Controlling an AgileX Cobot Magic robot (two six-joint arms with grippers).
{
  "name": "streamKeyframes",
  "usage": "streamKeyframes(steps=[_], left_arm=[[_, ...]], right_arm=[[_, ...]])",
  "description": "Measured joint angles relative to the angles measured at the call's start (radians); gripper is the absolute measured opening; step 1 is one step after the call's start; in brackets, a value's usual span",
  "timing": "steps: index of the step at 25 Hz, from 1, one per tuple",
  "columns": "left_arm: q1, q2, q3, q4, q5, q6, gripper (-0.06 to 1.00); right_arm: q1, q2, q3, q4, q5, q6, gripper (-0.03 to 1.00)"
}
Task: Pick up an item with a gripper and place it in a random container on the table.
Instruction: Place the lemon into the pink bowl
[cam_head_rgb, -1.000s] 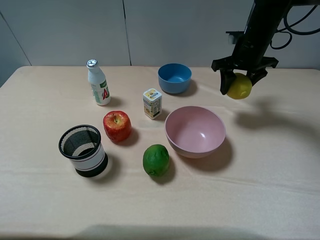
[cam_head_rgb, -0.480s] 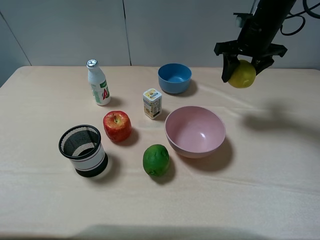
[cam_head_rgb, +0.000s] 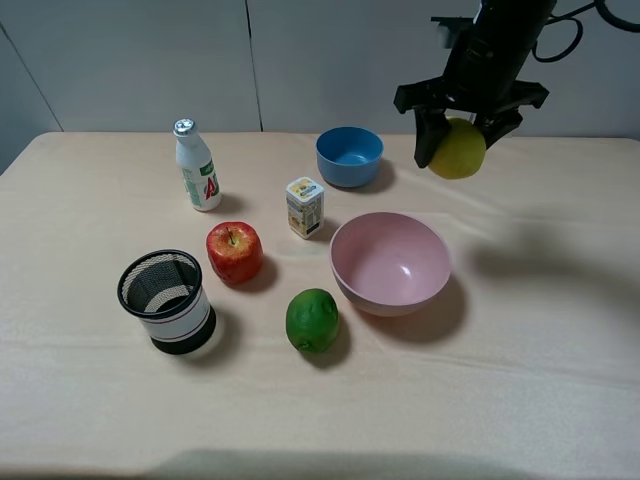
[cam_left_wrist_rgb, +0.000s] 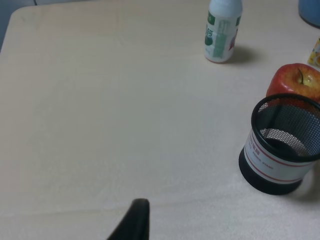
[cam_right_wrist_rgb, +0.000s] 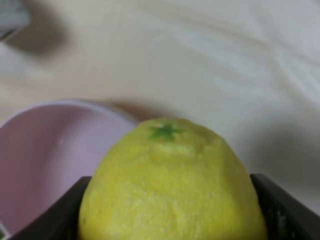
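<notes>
Holding lemon (cam_head_rgb: 459, 150) aloft: right tool (cam_head_rgb: 456, 142) clamped on it, clear of the bench (cam_head_rgb: 560, 380); pink bowl (cam_head_rgb: 390, 262) lower, to the tool's left.
Left wrist: one left tool (cam_left_wrist_rgb: 134, 222) finger shows, state can't tell; mesh cup (cam_left_wrist_rgb: 282, 145) ahead.
Right wrist: lemon wedged between black fingers (cam_right_wrist_rgb: 280, 210), pink bowl beneath.

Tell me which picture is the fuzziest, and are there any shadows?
Right wrist view: the fuzziest; the lemon fills it close up, and the pink bowl behind is smeared. Exterior high view: sharp, with soft shadows beside things on the table. Left wrist view: fairly clear.
</notes>
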Motion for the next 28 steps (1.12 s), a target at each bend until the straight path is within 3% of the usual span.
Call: streamKeyframes(steps=[11, 20, 28], left_arm=[[0.0, 0.0, 0.0, 0.0, 0.0, 0.0, 0.99], [0.0, 0.0, 0.0, 0.0, 0.0, 0.0, 0.99], [0.0, 0.0, 0.0, 0.0, 0.0, 0.0, 0.99]], right_arm=[[0.115, -0.003, 0.112, 0.001, -0.008, 0.023, 0.45], [0.203, -0.003, 0.224, 0.007, -0.174, 0.075, 0.45], [0.208, -0.003, 0.343, 0.012, -0.344, 0.083, 0.45]])
